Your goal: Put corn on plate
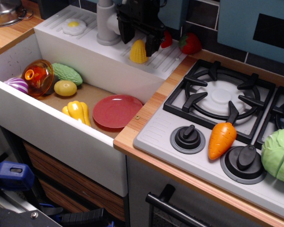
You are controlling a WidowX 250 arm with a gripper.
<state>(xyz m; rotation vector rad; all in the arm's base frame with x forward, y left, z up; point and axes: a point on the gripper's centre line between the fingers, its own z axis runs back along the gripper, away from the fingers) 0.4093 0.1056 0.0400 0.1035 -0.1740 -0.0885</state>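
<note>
The corn [137, 53], a stubby yellow cob with bumpy kernels, is upright between the black fingers of my gripper [141, 43], over the white ribbed drainboard behind the sink. The gripper looks open around the corn, its fingers [154, 45] flanking the cob's upper part. The red-pink plate [117, 111] lies flat on the sink floor, below and in front of the gripper, with nothing on it.
The sink also holds a yellow squash [77, 111], a yellow ball [65, 87], a green vegetable [67, 73], an orange bowl [38, 75] and a purple item [16, 85]. A faucet post [105, 23] and a fried egg [74, 26] stand on the drainboard. A strawberry [190, 42], a carrot [221, 138] and a cabbage [279, 155] are at the stove.
</note>
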